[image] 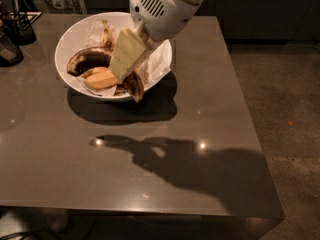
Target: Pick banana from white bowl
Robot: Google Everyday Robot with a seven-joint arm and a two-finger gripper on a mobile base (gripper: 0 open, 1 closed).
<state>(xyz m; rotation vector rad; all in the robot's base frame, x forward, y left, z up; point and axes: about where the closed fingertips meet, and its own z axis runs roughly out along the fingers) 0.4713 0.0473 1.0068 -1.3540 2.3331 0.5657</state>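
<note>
Several brown-black bananas are in or above the white bowl (66, 44). The largest (89, 61) is a big dark banana. A thinner dark strip (106, 34) stands against the far wall, and another dark piece (134, 86) shows at the near rim, its end poking just over the edge. Below the big banana are two pale orange-yellow lumps (100, 79). Crinkled white paper (159, 59) lines the bowl's right side.

The gripper (122, 71) reaches down over the bowl from above its right rim, a cream-coloured wedge tilted toward the bowl's middle. Its tip is right over the orange lumps and just beside the near dark piece. Whether it is spread or clamped, or has hold of anything, I cannot tell from here. The white arm housing (160, 6) hangs over the bowl's far right edge.

The bowl sits on a glossy grey table (60, 169), and the arm's shadow (200, 169) falls nearer than the bowl. Left of the bowl stand a dark holder (20, 29) and a dark pot (9, 51).
</note>
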